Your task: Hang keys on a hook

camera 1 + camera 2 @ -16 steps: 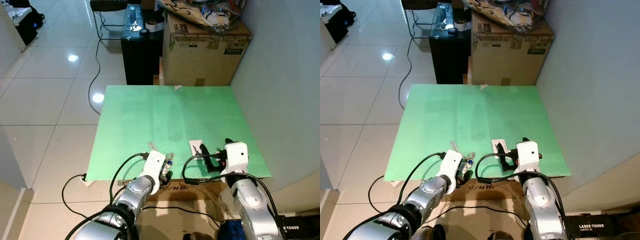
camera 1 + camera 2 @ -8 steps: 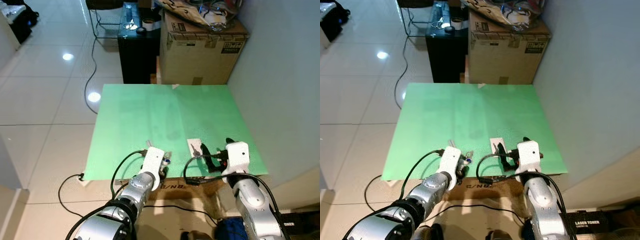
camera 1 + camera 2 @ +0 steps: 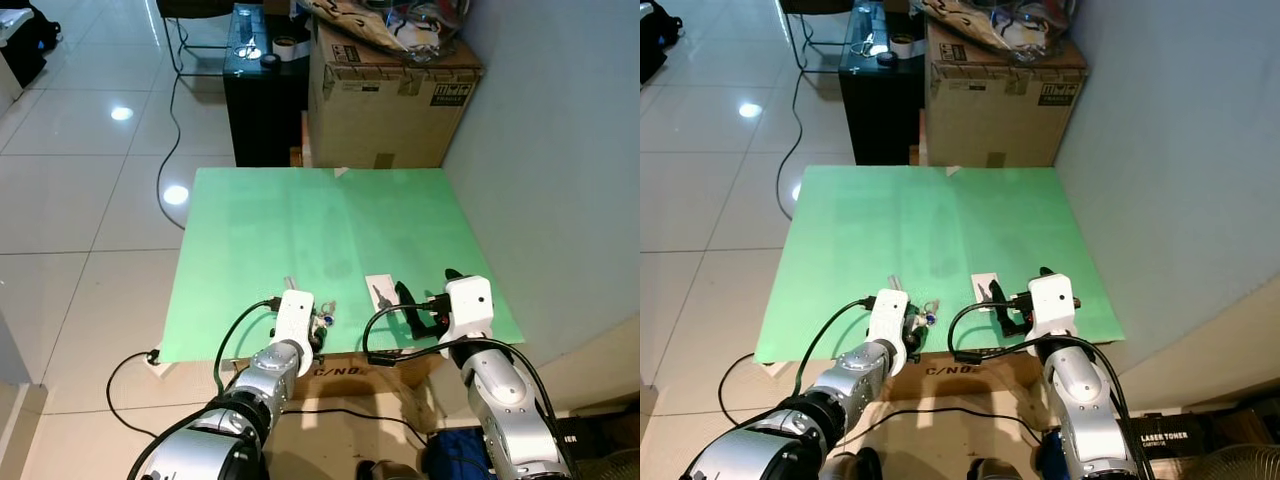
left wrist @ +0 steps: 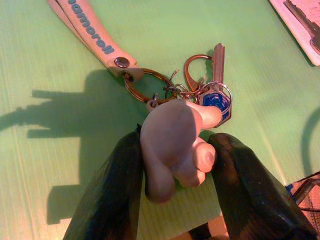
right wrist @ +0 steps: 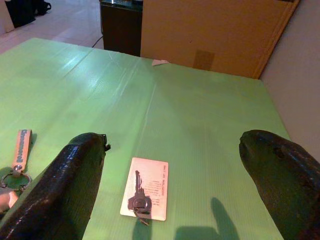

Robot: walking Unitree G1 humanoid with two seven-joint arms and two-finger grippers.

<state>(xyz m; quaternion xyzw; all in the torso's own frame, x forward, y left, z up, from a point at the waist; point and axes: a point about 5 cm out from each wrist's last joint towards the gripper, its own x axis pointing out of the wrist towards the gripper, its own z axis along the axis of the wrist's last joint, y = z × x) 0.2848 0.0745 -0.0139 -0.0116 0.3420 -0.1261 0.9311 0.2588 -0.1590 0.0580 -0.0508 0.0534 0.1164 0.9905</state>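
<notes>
Gripping keys at green table near edge, left fingers; right fingers spread wide

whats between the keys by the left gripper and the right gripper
A small white card with a dark hook on it lies on the green board between the keys and the right gripper; head views.

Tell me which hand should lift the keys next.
Left. The left hand already has its two black fingers closed around the beige rubbery charm of the key bunch with strap on the green table. The right hand is open, to the right of the small white hook card.
</notes>
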